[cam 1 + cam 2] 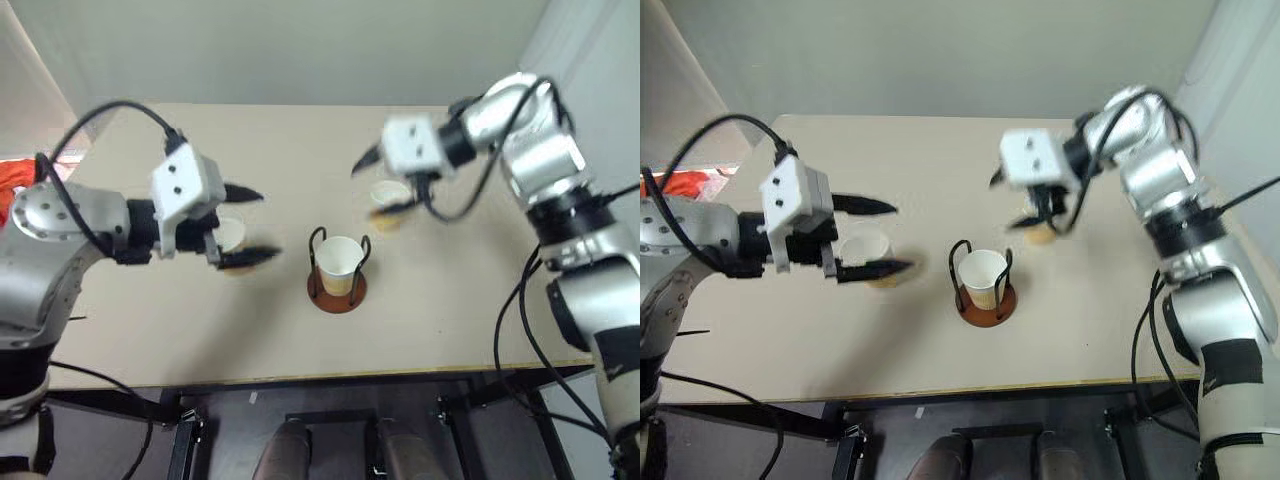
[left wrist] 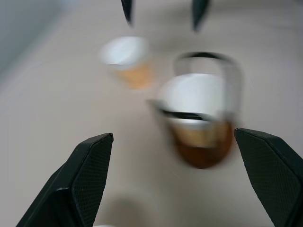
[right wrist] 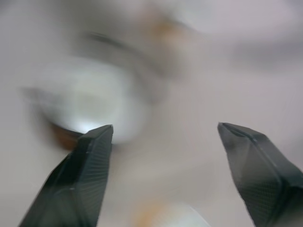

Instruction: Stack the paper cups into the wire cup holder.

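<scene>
At table centre a paper cup sits inside the wire cup holder, with the empty, wide-open left gripper at nine o'clock and the empty, parted right gripper at one o'clock.

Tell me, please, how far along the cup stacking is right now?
Done: one paper cup sits in the wire cup holder. In hand: nothing; the left gripper and right gripper are open. Left: the cup by the left gripper and the cup under the right gripper.
</scene>
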